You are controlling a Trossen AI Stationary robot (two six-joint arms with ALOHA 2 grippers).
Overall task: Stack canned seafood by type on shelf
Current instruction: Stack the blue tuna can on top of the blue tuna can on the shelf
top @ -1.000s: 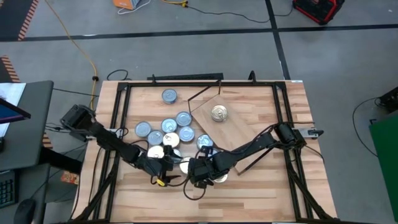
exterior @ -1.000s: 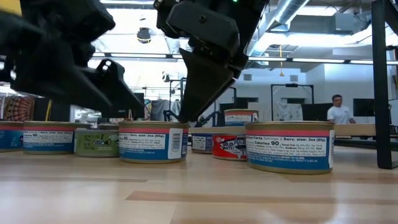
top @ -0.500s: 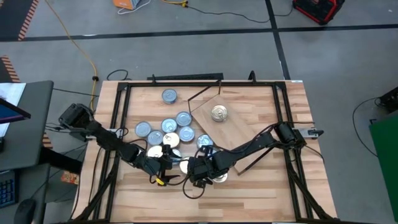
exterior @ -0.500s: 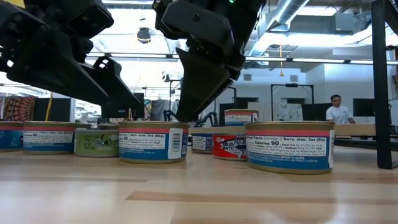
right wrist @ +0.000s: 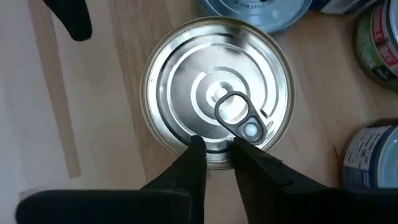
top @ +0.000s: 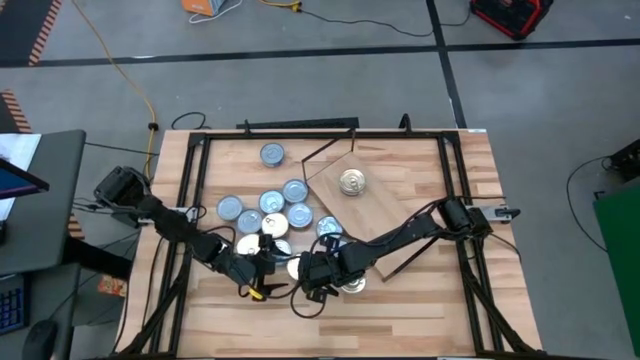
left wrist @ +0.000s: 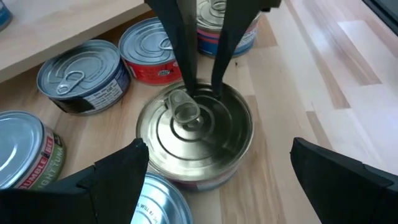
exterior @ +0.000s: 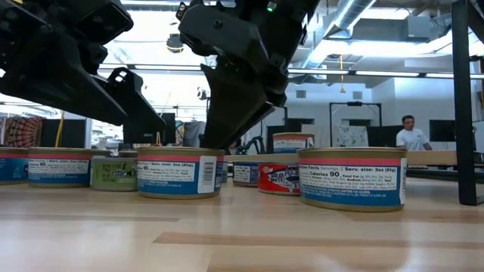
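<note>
Several silver-lidded tins (top: 270, 205) stand in a cluster on the table, left of the shelf (top: 385, 205). One gold tin (top: 352, 182) stands on that board. My right gripper (right wrist: 217, 149) is almost shut, its tips down on a blue-labelled tin (exterior: 179, 175) near the table's near edge. That tin (left wrist: 196, 134) stands flat on the planks. My left gripper (left wrist: 227, 180) is wide open just left of it, with a finger off either side and clear of it. In the high view the right gripper (top: 305, 272) covers most of this tin. My right gripper presses its nearly shut fingertips (left wrist: 188, 84) on the tin's lid (right wrist: 186, 124), just inside the rim and beside the pull-tab (right wrist: 239, 118). The fingers come from above, slanting down from the table's right. The tin stays flat on the table.
Another blue-labelled tin (exterior: 352, 177) stands close on the right, under my right arm. A red tin (left wrist: 149, 59) and a green one (exterior: 117, 174) stand just behind. The dark frame rails (top: 190, 190) run along the table's sides. Bare planks lie toward the near edge.
My right gripper has moved a little toward the table's left with its tips on the lid. The tin under it has slid the same way along the planks, staying upright.
</note>
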